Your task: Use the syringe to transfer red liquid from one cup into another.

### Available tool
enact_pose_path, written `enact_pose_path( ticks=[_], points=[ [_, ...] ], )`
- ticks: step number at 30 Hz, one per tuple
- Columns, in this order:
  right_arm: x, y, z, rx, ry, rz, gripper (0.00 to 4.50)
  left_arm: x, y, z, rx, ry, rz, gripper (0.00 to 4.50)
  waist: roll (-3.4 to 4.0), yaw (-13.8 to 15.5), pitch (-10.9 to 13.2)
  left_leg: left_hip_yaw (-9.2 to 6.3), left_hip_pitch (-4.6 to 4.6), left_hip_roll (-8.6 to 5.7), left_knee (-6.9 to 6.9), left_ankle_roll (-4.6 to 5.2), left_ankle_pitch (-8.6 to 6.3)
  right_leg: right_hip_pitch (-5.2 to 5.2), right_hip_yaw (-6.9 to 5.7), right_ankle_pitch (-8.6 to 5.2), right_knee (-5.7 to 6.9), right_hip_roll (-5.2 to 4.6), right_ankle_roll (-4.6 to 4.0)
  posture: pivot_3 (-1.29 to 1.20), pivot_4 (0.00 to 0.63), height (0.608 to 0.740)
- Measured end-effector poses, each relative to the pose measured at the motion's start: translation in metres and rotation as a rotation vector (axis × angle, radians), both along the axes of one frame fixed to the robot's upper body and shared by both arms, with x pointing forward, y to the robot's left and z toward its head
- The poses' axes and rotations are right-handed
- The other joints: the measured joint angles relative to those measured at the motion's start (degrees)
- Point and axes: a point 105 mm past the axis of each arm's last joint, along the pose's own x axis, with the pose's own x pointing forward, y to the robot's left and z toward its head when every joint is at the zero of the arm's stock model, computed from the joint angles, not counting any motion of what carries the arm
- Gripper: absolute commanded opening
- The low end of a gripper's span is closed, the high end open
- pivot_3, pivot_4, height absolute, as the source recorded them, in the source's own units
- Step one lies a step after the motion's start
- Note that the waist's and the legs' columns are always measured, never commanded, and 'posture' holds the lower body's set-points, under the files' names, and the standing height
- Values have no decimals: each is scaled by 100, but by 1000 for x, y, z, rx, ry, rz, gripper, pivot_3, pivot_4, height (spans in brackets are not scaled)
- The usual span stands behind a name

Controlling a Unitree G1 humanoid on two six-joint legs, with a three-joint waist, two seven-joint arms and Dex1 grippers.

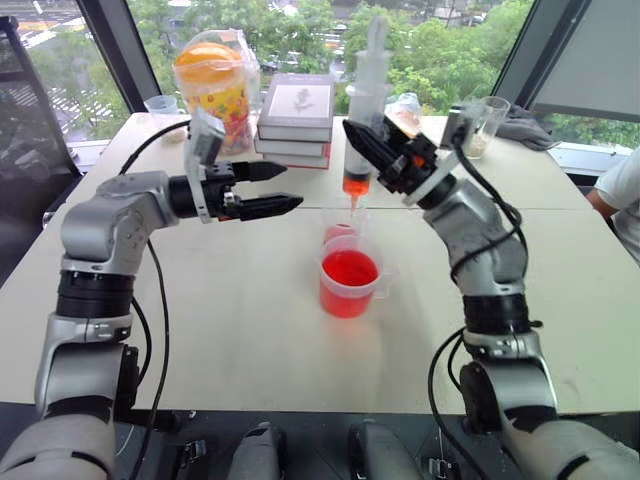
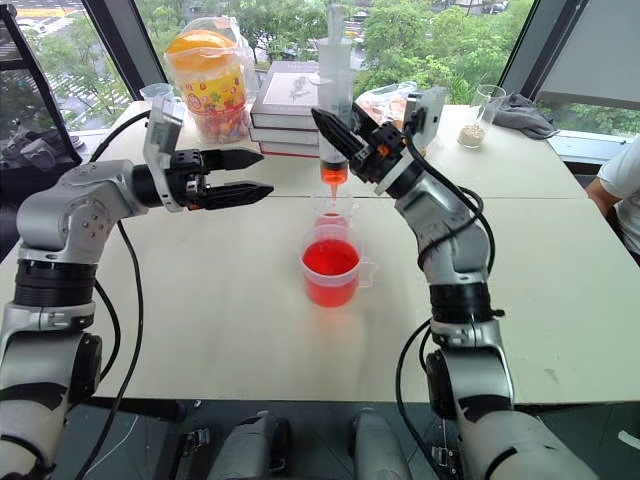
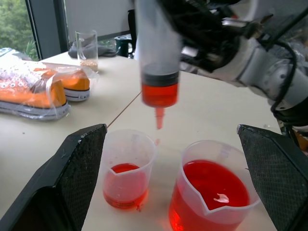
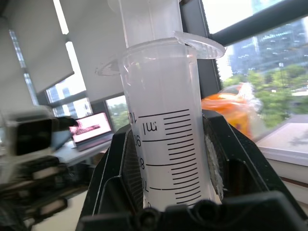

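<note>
Right gripper (image 1: 372, 150) clamps the syringe (image 1: 363, 110) upright, its tip hanging just above the narrower cup (image 3: 126, 168) beside the wider cup (image 1: 350, 283); left gripper (image 1: 268, 188) stands open nearby; slight drift would likely drip red liquid (image 3: 160, 94) onto the table (image 1: 200, 330).

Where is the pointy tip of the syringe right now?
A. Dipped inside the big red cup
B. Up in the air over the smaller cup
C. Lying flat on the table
B: the syringe hangs upright, its tip above the smaller cup.
</note>
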Motion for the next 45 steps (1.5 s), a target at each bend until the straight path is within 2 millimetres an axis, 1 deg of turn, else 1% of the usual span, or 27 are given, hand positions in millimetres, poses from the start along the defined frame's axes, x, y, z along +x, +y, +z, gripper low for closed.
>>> enact_pose_path(
  ticks=[3, 6, 8, 10, 12, 13, 15, 20, 25, 31, 34, 36, 40, 42, 45],
  points=[
    [15, 2, -21, -20, 16, -34, 1387, -1, 0, 2, -8, 5, 5, 4484, 0, -2, 0, 0, -1, 0, -2, 0, 0, 0, 0, 0, -1, -1, 0, 0, 150, 740],
    [23, 5, -43, -31, 52, -51, 1387, -2, -3, 4, -20, 11, 6, 4484, 2, -5, 1, 1, -2, 0, -2, 0, 0, -1, 0, 0, 0, -4, 0, 0, 150, 740],
    [24, 7, -51, -35, 60, -52, 1387, 0, -7, 10, -44, 6, 4, 4484, 2, 3, 2, 1, -2, 0, -1, -1, 0, -2, 0, 0, 2, -4, 1, 0, 150, 740],
    [23, 9, -51, -38, 45, -51, 1387, 4, -12, 20, -73, -11, -2, 4484, 1, 13, 2, 1, -3, -2, 2, -1, 1, -1, -1, 1, 4, -5, 1, 0, 150, 740],
    [22, 11, -50, -42, 30, -48, 1387, 10, -20, 40, -110, -53, -4, 4484, 1, 12, 2, 2, -2, -3, 3, -1, 1, 0, -1, 1, 3, -5, 1, 0, 150, 740],
    [22, 12, -50, -42, 29, -46, 1387, 11, -21, 45, -116, -67, -3, 4484, 1, 7, 2, 2, -1, -3, 2, -1, 1, 0, -1, 1, 3, -5, 1, 0, 150, 740],
    [22, 11, -51, -47, 27, -50, 1387, 21, -28, 54, -138, -91, 2, 4484, 2, 4, 2, 2, 0, -2, 0, -1, 1, -1, -1, 1, 4, -3, 1, 0, 150, 740],
    [22, 12, -54, -60, 27, -51, 1387, 38, -48, 56, -126, -96, -27, 4484, 2, -10, 2, 3, -1, -2, -2, -1, 1, -3, -1, 1, 3, 0, 1, 0, 150, 740],
    [21, 13, -59, -69, 34, -52, 1387, 46, -61, 55, -118, -95, -58, 4484, 3, -8, 3, 5, -2, -2, -2, -1, 1, -5, 0, 1, 3, 0, 1, 0, 150, 740],
    [21, 12, -60, -74, 37, -59, 1387, 54, -74, 46, -115, -49, -88, 4484, 2, -10, 3, 3, -4, -2, -3, -1, 1, -6, 0, 1, 2, 1, 1, 0, 150, 740],
    [21, 11, -61, -73, 39, -61, 1387, 54, -80, 49, -120, -42, -115, 3776, 3, -9, 3, 4, -4, -2, -3, -1, 1, -7, 0, 1, 2, 1, 2, 0, 150, 740],
    [21, 12, -60, -74, 35, -59, 1387, 54, -84, 50, -125, -41, -124, 2855, 3, -10, 3, 4, -4, -2, -3, -1, 1, -7, 0, 1, 2, 1, 2, 0, 150, 740],
    [19, 12, -59, -80, 24, -52, 1387, 60, -81, 50, -144, -31, -96, 883, 3, -23, 3, 3, -4, -2, -3, -1, 1, -7, 0, 1, 3, 1, 2, 0, 150, 740],
    [17, 12, -59, -83, 18, -49, 1387, 62, -81, 49, -145, -31, -88, 28, 3, -20, 3, 3, -4, -2, -3, -1, 0, -7, 0, 1, 2, 1, 2, 0, 150, 740],
    [18, 10, -61, -90, 30, -57, 1387, 63, -81, 46, -126, -36, -83, 28, 2, -10, 4, 4, -6, -2, -3, -1, 1, -8, 0, 1, 1, 0, 2, 0, 150, 740]
  ],
)
